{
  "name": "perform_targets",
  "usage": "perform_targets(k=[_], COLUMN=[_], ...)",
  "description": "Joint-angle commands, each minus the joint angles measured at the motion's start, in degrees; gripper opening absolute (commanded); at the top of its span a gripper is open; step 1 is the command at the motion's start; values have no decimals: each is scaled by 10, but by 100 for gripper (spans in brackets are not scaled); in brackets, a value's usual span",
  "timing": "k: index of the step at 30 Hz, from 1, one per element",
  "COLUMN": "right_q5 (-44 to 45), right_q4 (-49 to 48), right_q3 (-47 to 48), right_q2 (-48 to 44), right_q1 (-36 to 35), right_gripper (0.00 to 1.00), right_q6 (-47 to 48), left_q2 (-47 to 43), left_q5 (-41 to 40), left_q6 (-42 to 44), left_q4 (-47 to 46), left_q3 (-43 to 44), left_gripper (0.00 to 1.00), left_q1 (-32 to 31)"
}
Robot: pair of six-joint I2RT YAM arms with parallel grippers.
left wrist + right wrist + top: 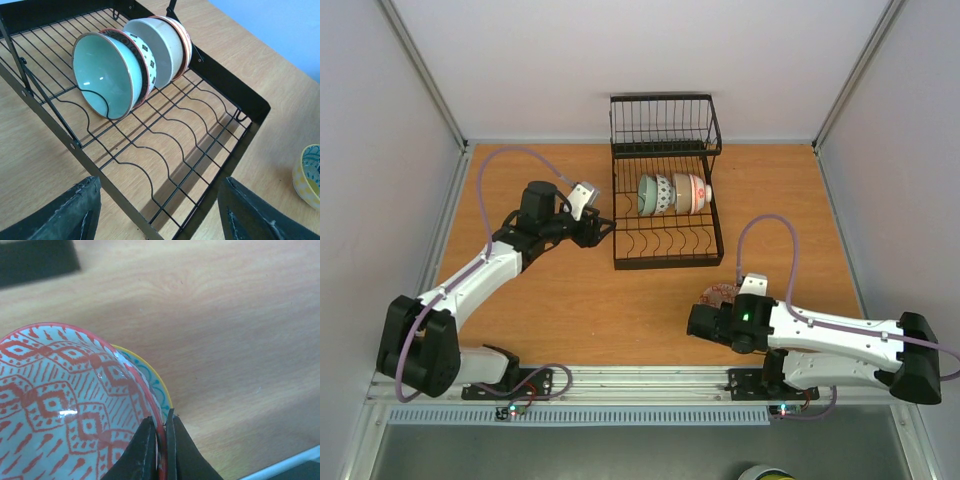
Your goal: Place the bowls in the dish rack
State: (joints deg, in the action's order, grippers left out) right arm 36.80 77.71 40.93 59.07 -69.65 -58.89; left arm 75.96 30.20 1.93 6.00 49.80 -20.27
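Note:
The black wire dish rack (665, 245) stands at the table's middle back. A row of bowls (672, 194) stands on edge in its dividers, a teal-lined bowl (102, 75) in front and a white one (161, 45) behind it. My left gripper (601, 228) hovers open at the rack's left side, and nothing lies between its fingers (75, 210). My right gripper (161, 432) is shut on the rim of a red-patterned bowl (55, 400). That bowl is held above a yellow-rimmed bowl (152, 380) on the table at front right (720, 296).
The rack's taller basket section (665, 122) rises at the back, near the rear wall. Bare divider slots (165, 145) fill the rack's near half. White walls close in the table on three sides. The arm bases sit along the near edge.

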Motion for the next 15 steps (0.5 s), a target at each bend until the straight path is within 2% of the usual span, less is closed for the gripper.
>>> perform_targets(k=[1, 4, 6, 11, 15], right_q5=[72, 92, 105, 134, 112], right_q4=[64, 67, 23, -57, -158], right_q3=[68, 102, 120, 198, 227], right_q2=[-19, -25, -18, 68, 123], right_q1=[-24, -29, -29, -20, 25], right_gripper=[1, 1, 1, 1, 1], right_q6=[-1, 33, 84, 212, 336], left_q2=[-23, -26, -28, -30, -35], left_q5=[12, 18, 26, 40, 43], left_q6=[6, 8, 8, 13, 17], left_q4=[-11, -9, -6, 4, 9], left_q3=[5, 6, 6, 10, 9], left_gripper=[65, 65, 65, 65, 65], left_q1=[1, 1, 0, -5, -8])
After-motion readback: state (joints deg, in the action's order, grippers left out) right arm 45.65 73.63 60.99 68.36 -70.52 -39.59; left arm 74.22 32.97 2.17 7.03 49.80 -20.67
